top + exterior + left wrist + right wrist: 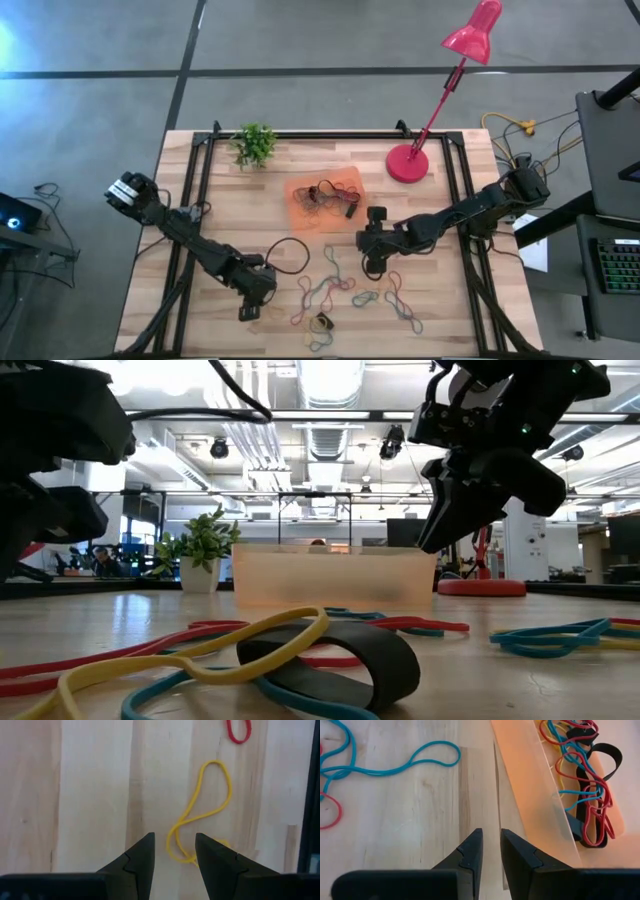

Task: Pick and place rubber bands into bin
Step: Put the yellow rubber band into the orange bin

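The bin (300, 195) is a shallow orange tray at the table's middle, holding several rubber bands (585, 795) in red, blue, yellow and black. More loose bands (335, 290) lie flat on the wood near the near edge. My left gripper (175, 847) is open, low over the table, its fingers on either side of a yellow band (200, 810); it sits at the near left (252, 302). My right gripper (491, 845) hangs over bare wood just beside the bin's long wall (530, 785), fingers a narrow gap apart and empty (372, 258).
A red desk lamp stands with its round base (407, 163) at the far right, and a small potted plant (255, 145) at the far left. The large dark loop (287, 255) between the arms is my left arm's cable, held in the air. A blue band (395, 762) lies ahead of my right gripper.
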`<state>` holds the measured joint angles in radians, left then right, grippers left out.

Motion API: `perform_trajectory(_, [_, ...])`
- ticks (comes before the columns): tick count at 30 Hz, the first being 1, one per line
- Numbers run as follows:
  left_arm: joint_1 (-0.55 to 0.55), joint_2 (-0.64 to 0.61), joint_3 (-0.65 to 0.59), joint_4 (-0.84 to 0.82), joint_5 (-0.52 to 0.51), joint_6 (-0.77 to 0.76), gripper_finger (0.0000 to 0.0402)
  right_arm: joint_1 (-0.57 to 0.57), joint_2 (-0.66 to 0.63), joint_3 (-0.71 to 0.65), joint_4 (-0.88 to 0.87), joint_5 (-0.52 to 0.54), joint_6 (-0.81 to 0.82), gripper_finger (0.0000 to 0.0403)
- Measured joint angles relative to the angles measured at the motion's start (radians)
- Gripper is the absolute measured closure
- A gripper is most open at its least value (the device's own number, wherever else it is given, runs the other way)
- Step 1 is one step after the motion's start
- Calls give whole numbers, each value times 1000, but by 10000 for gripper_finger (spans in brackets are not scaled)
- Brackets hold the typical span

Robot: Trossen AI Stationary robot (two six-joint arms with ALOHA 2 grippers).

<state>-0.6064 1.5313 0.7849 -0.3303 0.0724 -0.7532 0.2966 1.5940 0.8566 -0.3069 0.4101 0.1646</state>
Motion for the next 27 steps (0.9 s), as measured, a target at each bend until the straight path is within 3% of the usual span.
perform_trajectory(27, [-50,127,37,42,11,-24,278,0,-1,-2,-3,1,-7,346])
